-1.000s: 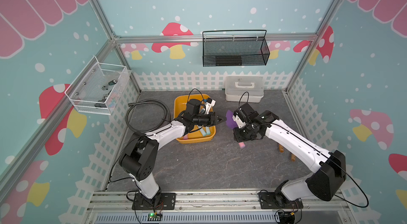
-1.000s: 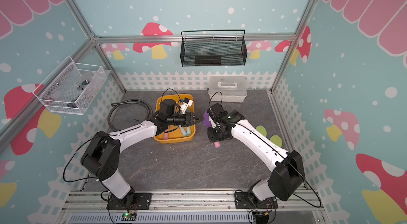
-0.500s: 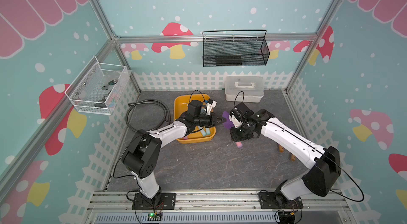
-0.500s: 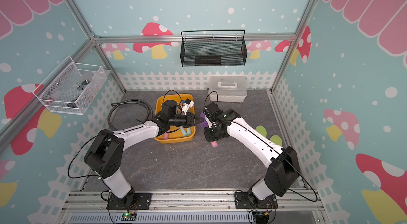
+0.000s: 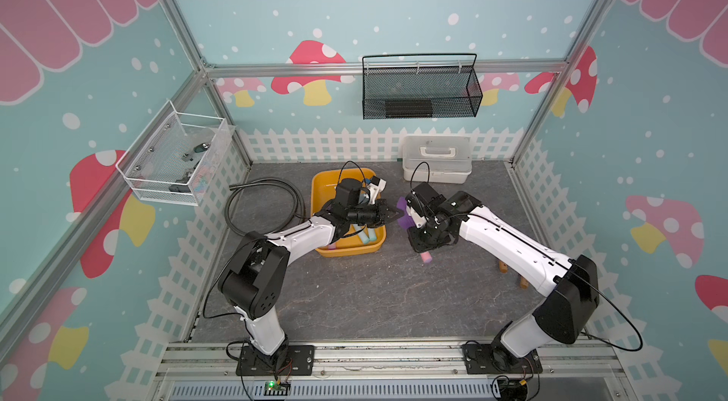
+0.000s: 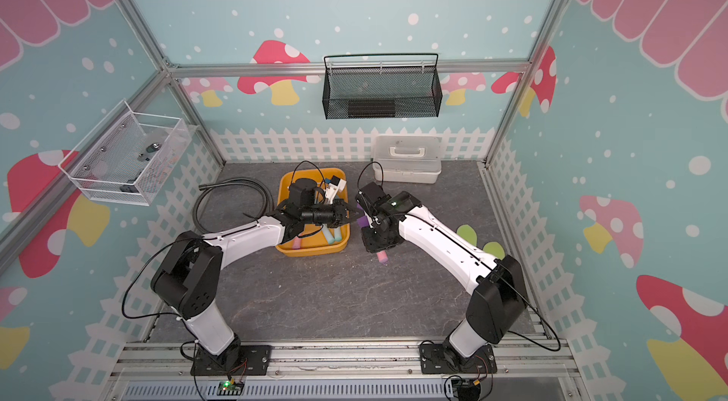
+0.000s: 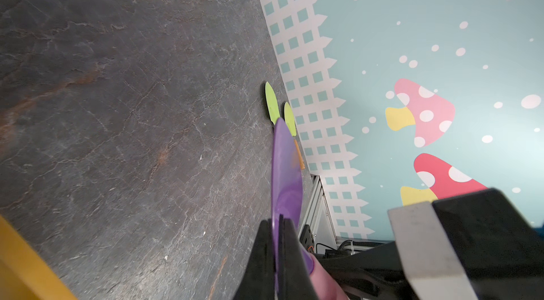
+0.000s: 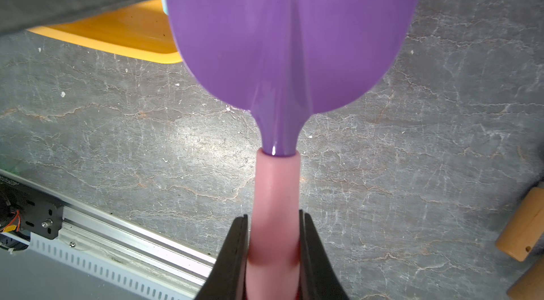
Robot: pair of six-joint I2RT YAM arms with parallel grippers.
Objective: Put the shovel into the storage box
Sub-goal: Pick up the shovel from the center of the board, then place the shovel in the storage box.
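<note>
Since a second ago my left fingers (image 7: 260,257) have shut on the rim of the blade, and the purple plastic toy shovel with a pink handle (image 8: 288,33) has edged a little closer to the yellow-orange, low-walled plastic storage box (image 5: 325,194). So the shovel (image 5: 402,210) hangs between both arms, above the bench (image 5: 354,292) and just beside the box's wall, not yet inside it. My right fingers (image 8: 232,260) sit narrow around the pink handle (image 8: 276,195), pressing it from both sides. The left pair pinches the thin blade edge-on, as the left wrist view shows (image 7: 287,171). I judge the shovel light and stiff. The glossy blade looks slick and gives my left pair only a sliver to hold. The matte round handle looks the surer place to grip. Held by the blade rim alone, the handle's weight would likely swing it down, so I would want that pinch deep and firm before the right lets go. Pastel-handled pieces (image 5: 364,235) already lie in the box. Two green-bladed shovels (image 7: 271,104) rest on the bench near the fence wall, and a white lidded case (image 5: 436,160) stands at the back.
</note>
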